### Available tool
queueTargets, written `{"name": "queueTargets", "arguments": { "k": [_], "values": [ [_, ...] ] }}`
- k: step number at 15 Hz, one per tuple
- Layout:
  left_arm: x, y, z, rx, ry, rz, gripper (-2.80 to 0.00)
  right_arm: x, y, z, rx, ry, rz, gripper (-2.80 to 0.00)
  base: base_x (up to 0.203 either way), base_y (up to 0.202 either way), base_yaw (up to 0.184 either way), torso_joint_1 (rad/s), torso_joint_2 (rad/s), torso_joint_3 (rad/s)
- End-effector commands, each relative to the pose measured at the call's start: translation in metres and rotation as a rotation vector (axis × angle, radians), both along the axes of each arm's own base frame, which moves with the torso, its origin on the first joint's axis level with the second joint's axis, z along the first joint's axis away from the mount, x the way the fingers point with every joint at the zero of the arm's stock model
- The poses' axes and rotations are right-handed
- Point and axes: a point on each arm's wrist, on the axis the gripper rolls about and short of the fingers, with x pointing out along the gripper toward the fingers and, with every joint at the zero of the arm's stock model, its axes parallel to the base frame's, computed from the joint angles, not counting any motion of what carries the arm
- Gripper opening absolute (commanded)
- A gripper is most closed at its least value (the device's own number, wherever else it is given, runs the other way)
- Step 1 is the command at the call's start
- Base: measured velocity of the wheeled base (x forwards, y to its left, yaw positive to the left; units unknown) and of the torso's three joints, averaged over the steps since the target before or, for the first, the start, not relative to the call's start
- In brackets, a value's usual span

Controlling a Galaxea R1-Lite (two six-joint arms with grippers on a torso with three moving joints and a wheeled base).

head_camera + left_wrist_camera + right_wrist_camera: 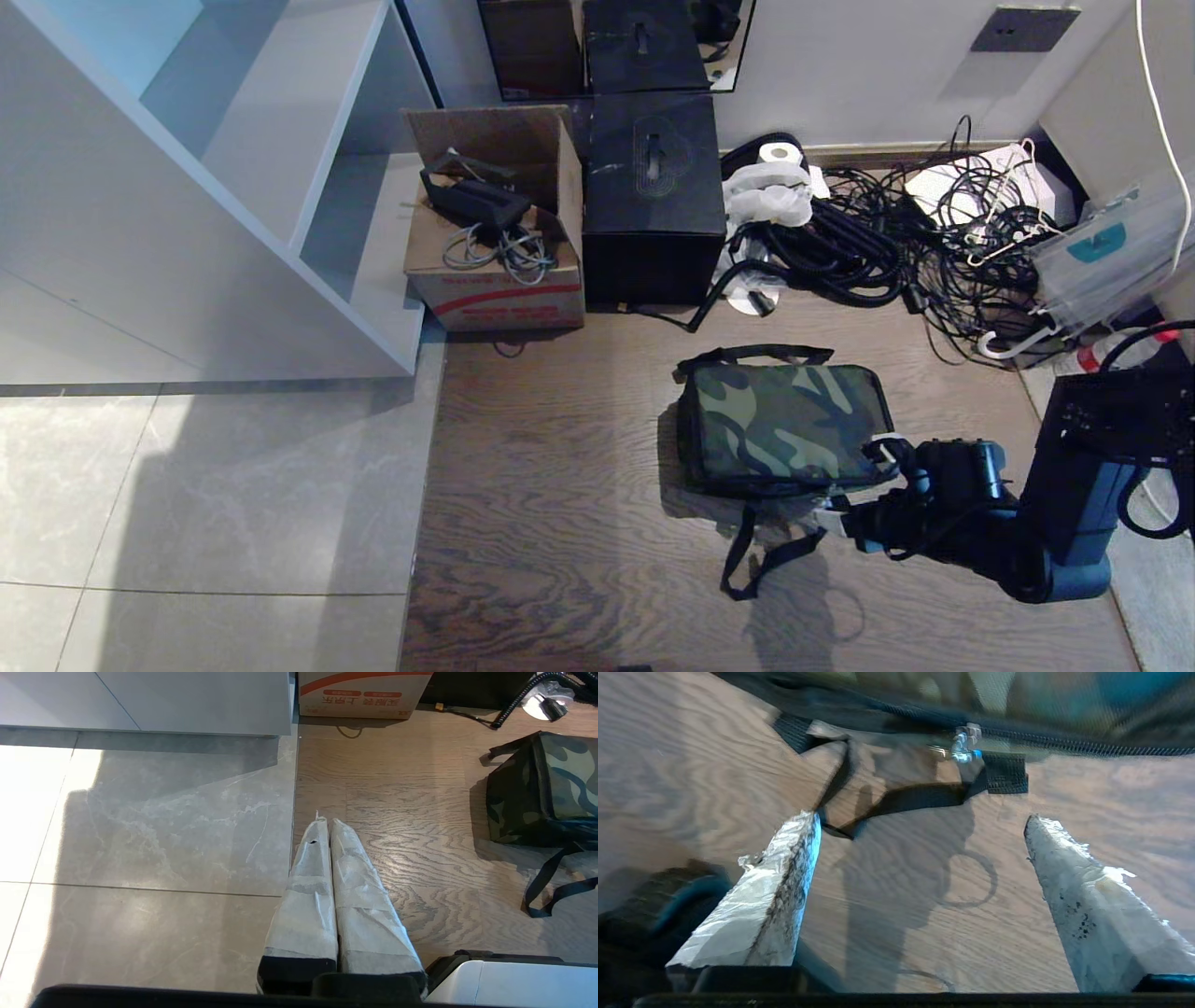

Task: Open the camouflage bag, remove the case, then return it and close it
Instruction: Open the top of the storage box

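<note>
Right hand (861,485) spread, empty, low beside camouflage bag (782,425); zipper pull (963,749) just ahead. You risk snagging strap (896,800), dragging bag.

A storage corner of a lab or office: a floor of grey tiles (205,495) and brown wood planks (560,523), a white shelf unit (187,187), an open cardboard carton (495,233), a black box (653,196) and tangled black cables (896,243) along the wall.

Green-brown camouflage bag (780,422), black box (652,191)
</note>
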Motion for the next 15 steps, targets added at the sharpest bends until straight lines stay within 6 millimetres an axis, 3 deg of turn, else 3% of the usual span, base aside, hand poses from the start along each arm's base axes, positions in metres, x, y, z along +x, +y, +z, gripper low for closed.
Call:
{"name": "queueTargets", "arguments": {
  "k": [1, 3, 8, 12, 15],
  "values": [
    [0.0, 0.0, 0.0, 0.0, 0.0, 0.0, -2.8, 0.017, -0.003, -0.003, -0.035, -0.077, -0.052, 0.0, 0.0, 0.0, 0.0, 0.0, 0.0, 0.0],
    [0.0, 0.0, 0.0, 0.0, 0.0, 0.0, -2.8, 0.011, -0.004, -0.015, -0.054, -0.03, -0.087, 0.0, 0.0, 0.0, 0.0, 0.0, 0.0, 0.0],
    [0.0, 0.0, 0.0, 0.0, 0.0, 0.0, -2.8, 0.003, -0.004, -0.006, -0.055, -0.013, -0.08, 0.0, 0.0, 0.0, 0.0, 0.0, 0.0, 0.0],
    [0.0, 0.0, 0.0, 0.0, 0.0, 0.0, -2.8, -0.019, -0.007, 0.042, 0.022, -0.057, -0.007, 0.0, 0.0, 0.0, 0.0, 0.0, 0.0, 0.0],
    [0.0, 0.0, 0.0, 0.0, 0.0, 0.0, -2.8, -0.066, -0.017, 0.095, 0.073, -0.083, 0.015, 0.0, 0.0, 0.0, 0.0, 0.0, 0.0, 0.0]
  ]
}}
